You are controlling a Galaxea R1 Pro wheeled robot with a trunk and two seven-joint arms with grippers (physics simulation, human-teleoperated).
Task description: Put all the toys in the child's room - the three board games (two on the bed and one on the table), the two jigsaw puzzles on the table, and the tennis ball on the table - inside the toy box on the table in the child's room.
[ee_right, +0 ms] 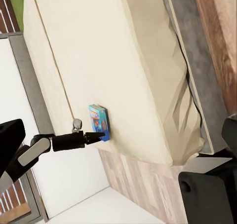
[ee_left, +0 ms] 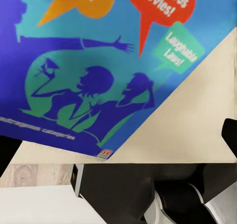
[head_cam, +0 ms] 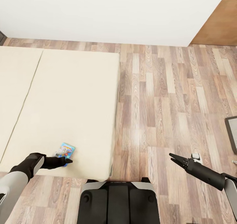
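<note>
A light blue cartoon board game (head_cam: 66,150) lies on the beige bed (head_cam: 65,95), close to the mattress's front edge. My left gripper (head_cam: 67,160) is right at the box's near end, fingers spread wide and open. In the left wrist view the printed lid (ee_left: 94,71) is very close, and the two dark fingertips (ee_left: 7,152) sit at either side just short of its near edge. The right wrist view takes in the board game (ee_right: 98,121), the left gripper (ee_right: 97,134) touching it and the bed (ee_right: 113,61). My right gripper (head_cam: 175,158) hangs open over the wood floor, holding nothing.
Wood floor (head_cam: 164,102) runs to the right of the bed. A white wall (head_cam: 108,13) closes off the far side, with a brown panel (head_cam: 220,23) at the far right. A dark-framed object (head_cam: 232,132) pokes in at the right edge. My base (head_cam: 118,201) stands against the bed's front.
</note>
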